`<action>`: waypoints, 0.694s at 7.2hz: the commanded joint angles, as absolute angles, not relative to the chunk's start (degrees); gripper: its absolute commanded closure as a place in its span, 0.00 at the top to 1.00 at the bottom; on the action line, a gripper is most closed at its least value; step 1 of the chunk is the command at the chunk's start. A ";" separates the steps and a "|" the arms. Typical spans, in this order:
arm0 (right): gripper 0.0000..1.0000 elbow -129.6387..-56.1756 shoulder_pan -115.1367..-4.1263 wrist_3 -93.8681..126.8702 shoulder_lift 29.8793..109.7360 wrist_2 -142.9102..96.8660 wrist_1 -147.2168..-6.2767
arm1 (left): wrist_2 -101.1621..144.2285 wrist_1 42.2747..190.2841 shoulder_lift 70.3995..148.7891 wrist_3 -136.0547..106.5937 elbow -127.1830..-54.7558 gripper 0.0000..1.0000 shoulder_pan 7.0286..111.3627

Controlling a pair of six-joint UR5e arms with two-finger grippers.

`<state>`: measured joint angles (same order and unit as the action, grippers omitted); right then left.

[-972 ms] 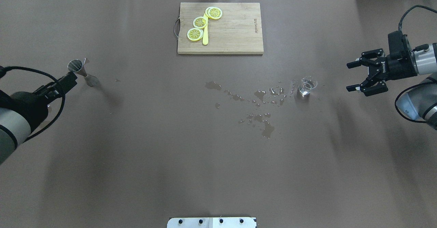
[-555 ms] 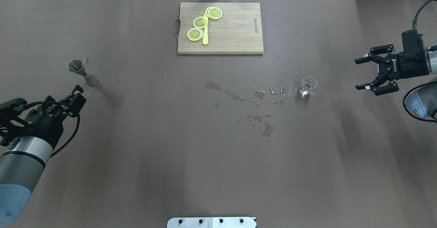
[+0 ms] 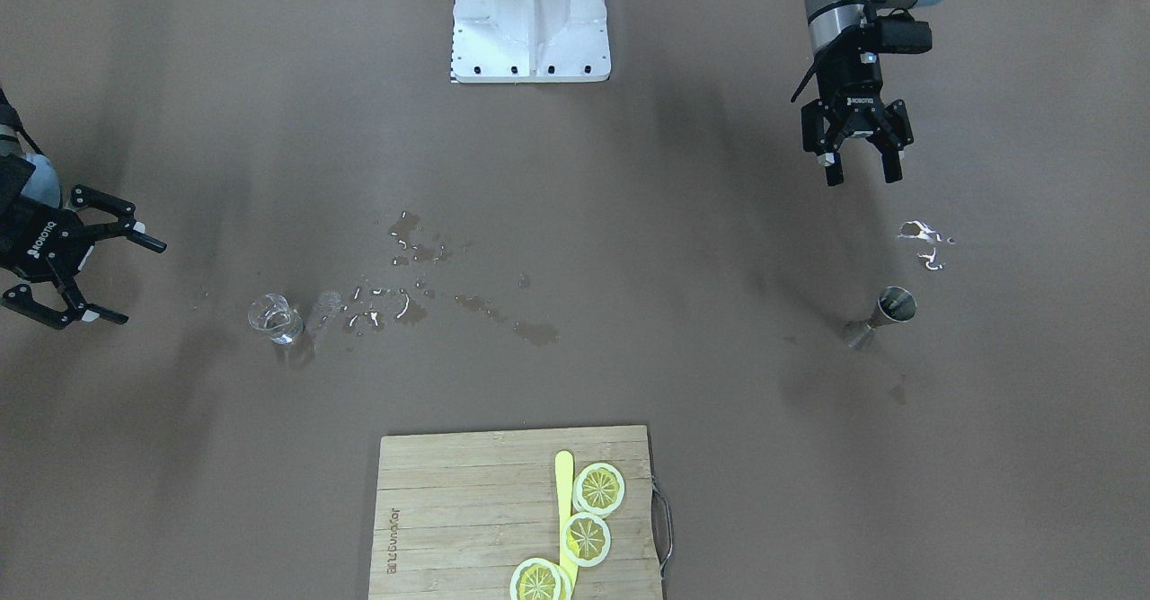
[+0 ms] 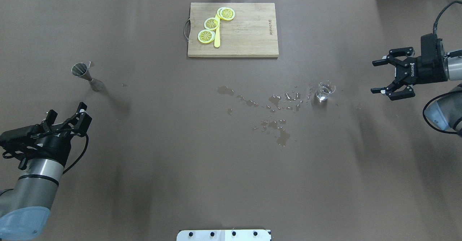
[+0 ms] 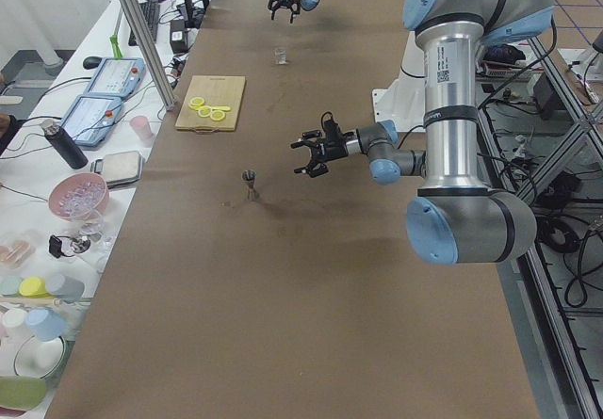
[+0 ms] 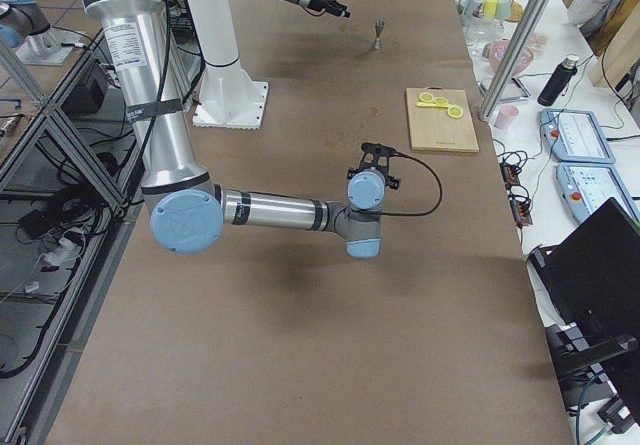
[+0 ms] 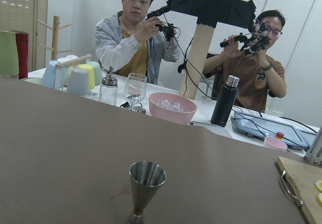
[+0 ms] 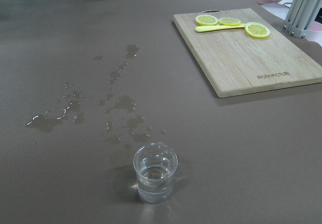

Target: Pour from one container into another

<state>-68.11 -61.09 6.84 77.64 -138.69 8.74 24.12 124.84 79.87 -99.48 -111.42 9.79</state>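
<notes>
Left gripper (image 4: 68, 110) is hovering over the table (image 4: 180, 169) with its fingers spread wide and gripping nothing. The steel jigger (image 4: 87, 77) is standing upright on the table just beyond that gripper, clear of it, with nothing touching it. Whether it is holding any liquid, cannot tell.

Toward the middle, at the far edge, a wooden cutting board (image 4: 245, 31) is lying flat. It is carrying three lemon slices (image 4: 211, 23) and a yellow stick (image 4: 217, 39) on its left part.

Small puddles and drops (image 4: 278, 100) are spreading across the table from the centre toward the right.

The clear glass (image 4: 325, 91) is standing upright at the right end of that wet patch, with a little clear liquid sitting in its bottom.

Right gripper (image 4: 373, 77) is hanging to the right of the glass, well apart from it. Its fingers are open wide, pointing toward the glass and holding nothing.
</notes>
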 commanded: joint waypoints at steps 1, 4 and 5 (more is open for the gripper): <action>1.00 -68.29 -56.71 5.36 78.57 -134.22 8.61 | 19.53 124.89 81.99 -99.40 -105.41 0.99 8.88; 0.99 -65.23 -54.85 5.36 76.39 -134.21 8.61 | 19.51 125.07 86.74 -99.40 -98.80 0.99 8.00; 0.99 -63.39 -54.67 5.45 74.81 -134.21 8.61 | 19.60 124.98 86.83 -99.49 -97.66 0.99 8.35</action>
<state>-65.28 -55.08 5.38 76.40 -134.21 8.61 19.55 125.05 86.20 -99.42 -99.41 8.23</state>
